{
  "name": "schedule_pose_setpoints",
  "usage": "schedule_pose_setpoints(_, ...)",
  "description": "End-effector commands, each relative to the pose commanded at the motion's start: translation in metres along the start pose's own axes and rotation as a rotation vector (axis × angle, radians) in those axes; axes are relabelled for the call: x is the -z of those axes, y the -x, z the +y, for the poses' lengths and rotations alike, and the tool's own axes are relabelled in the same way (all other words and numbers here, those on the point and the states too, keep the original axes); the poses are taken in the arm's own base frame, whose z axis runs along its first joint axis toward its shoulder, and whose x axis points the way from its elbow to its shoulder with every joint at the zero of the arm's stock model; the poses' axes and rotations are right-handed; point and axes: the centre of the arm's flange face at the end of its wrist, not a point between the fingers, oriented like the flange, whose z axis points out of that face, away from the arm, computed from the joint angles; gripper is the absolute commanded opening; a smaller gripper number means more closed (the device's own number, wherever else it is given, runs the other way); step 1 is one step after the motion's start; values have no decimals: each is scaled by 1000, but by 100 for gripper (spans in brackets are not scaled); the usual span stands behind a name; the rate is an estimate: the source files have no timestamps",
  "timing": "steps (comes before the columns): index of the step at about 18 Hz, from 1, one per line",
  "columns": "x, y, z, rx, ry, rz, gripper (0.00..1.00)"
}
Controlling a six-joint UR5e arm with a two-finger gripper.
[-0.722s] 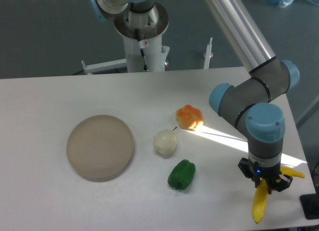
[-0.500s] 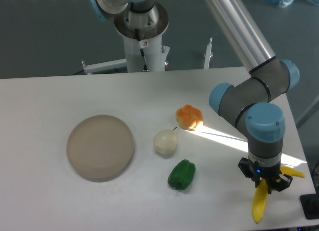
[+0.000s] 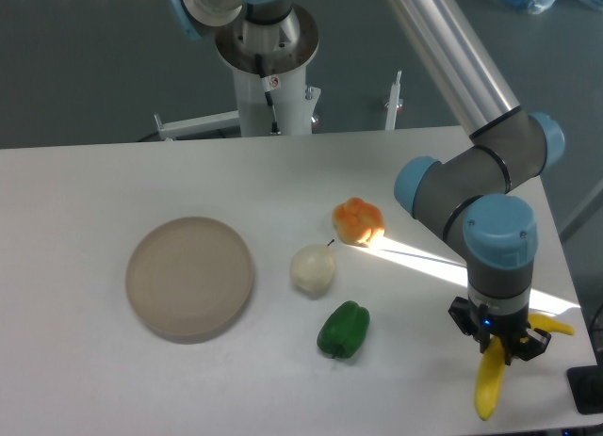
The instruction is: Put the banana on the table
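One end effector (image 3: 499, 347) gripping banana (image 3: 489, 384), labels unreadable

On the white table (image 3: 113, 172): 1 banana (image 3: 489, 384), near right edge. 1 green pepper (image 3: 343, 330), near centre. 1 orange-yellow pepper (image 3: 359, 220), farther back, centre-right. 1 pale round fruit w/ stem (image 3: 313, 269), btwn the 2 peppers. 1 round beige plate (image 3: 190, 278), left. 1 arm, 1 gripper (image 3: 499, 340), near right.

The end effector (image 3: 499, 343) is holding the banana (image 3: 488, 387) near the table (image 3: 113, 172) front right corner. A plate (image 3: 190, 278), pale fruit (image 3: 313, 269), orange pepper (image 3: 358, 220) and green pepper (image 3: 343, 330) are lying to its left.
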Motion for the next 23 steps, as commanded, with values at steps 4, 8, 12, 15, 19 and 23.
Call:
schedule_pose_setpoints(4, -1, -4, -5, 2, -1, 3, 31)
schedule_pose_setpoints(8, 2, -4, -6, 7, -3, 0, 31)
schedule_pose_setpoints(12, 23, -14, 1, -6, 0, 3, 31)
schedule_pose_setpoints(15, 43, -21, 15, -18, 3, 9, 31)
schedule_pose_setpoints(19, 54, -28, 56, -76, 19, 30, 31)
schedule_pose_setpoints(23, 56, -34, 107, -131, 35, 63, 31)
